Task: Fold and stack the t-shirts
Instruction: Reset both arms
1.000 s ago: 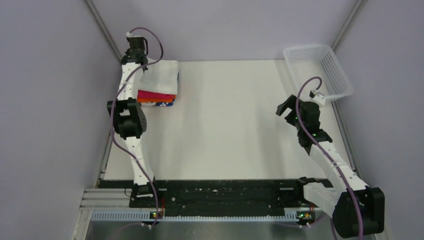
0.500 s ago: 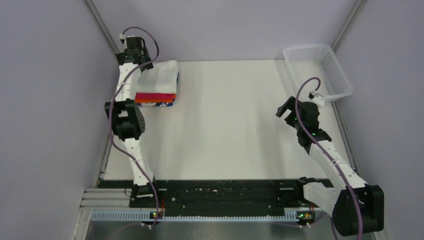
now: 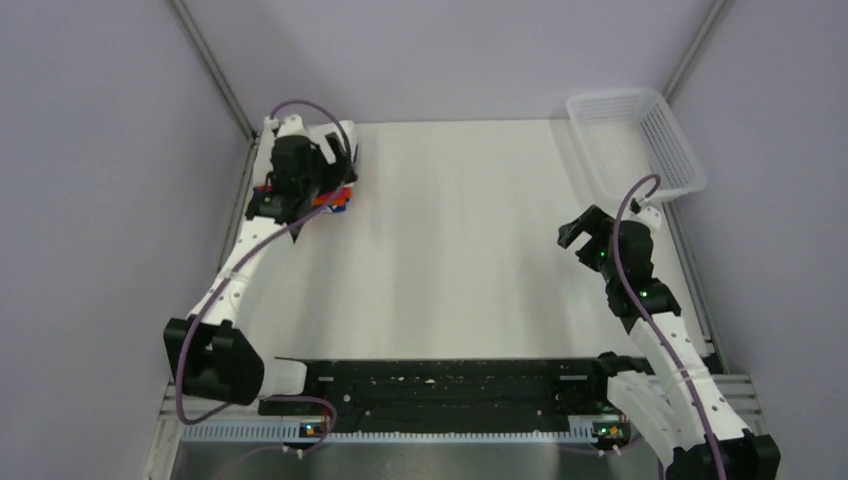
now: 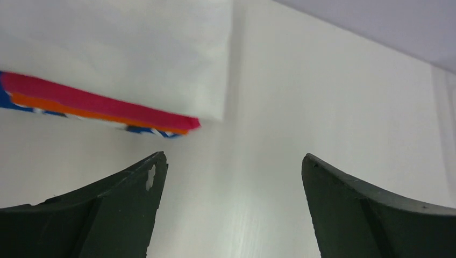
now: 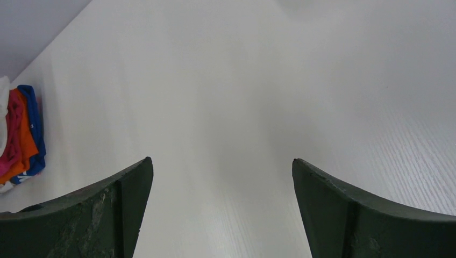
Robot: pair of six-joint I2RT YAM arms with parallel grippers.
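Observation:
The t-shirts lie folded in one stack at the back left of the table. A white one [image 4: 134, 54] is on top, over magenta-red [image 4: 97, 102], orange [image 4: 80, 110] and blue [image 4: 145, 130] layers. In the top view my left arm covers most of the stack [image 3: 345, 135]. My left gripper [image 3: 325, 172] hangs open above the stack's front right corner, and its fingers [image 4: 234, 161] hold nothing. My right gripper [image 3: 577, 228] is open and empty over bare table on the right [image 5: 223, 164]. The stack's edge [image 5: 24, 142] shows far to its left.
A white mesh basket [image 3: 640, 140] sits at the back right corner, beyond my right arm. Grey walls close in the left, right and back of the white table [image 3: 470, 260]. A black rail [image 3: 450, 385] runs along the near edge between the arm bases.
My left gripper went from shut to open, then came forward from behind the stack to above it, its elbow dropping toward the near edge. The right arm pulled back slightly.

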